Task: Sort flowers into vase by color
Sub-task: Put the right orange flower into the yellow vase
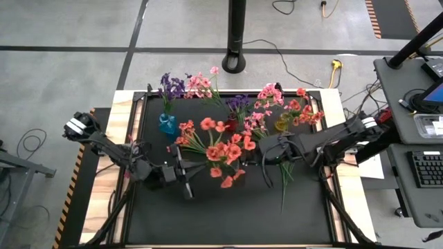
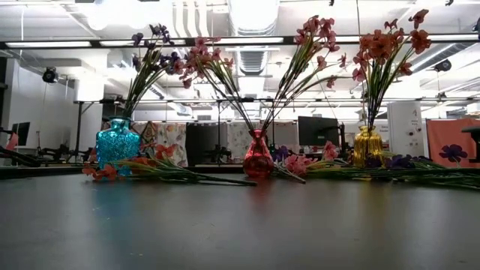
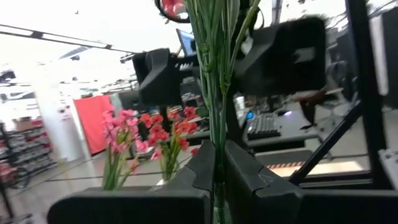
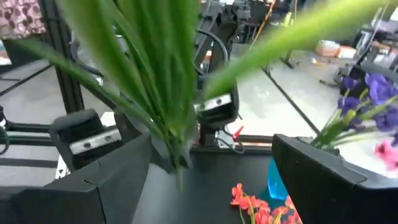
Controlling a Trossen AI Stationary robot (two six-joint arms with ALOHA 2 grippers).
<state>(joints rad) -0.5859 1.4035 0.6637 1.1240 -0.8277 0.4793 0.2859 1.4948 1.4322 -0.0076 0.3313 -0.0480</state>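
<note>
My left gripper point(image 1: 185, 174) is shut on the green stems of an orange-red spray point(image 1: 225, 155), whose blossoms show between the two grippers in the high view. My right gripper point(image 1: 271, 158) is open; in its wrist view its fingers stand on either side of the green stems point(image 4: 168, 93) without plainly touching them. A blue vase point(image 2: 118, 144) holds purple flowers, a red vase point(image 2: 257, 157) pink ones, and a yellow vase point(image 2: 367, 146) orange-red ones. More flowers point(image 2: 161, 171) lie flat on the table. My left gripper pinches the bunch's green stems point(image 3: 217, 155) between its two fingers. The stems run on past the fingertips point(image 3: 202, 165), rising toward my right gripper point(image 3: 221, 62) and passing between its open fingers.
Loose orange-red point(image 1: 188, 131), pink point(image 1: 255, 124) and purple point(image 2: 397, 161) flowers lie around the vases at the far half of the black mat. A long green stem point(image 1: 283, 187) lies near the right gripper. The near half of the mat point(image 1: 228, 221) is bare.
</note>
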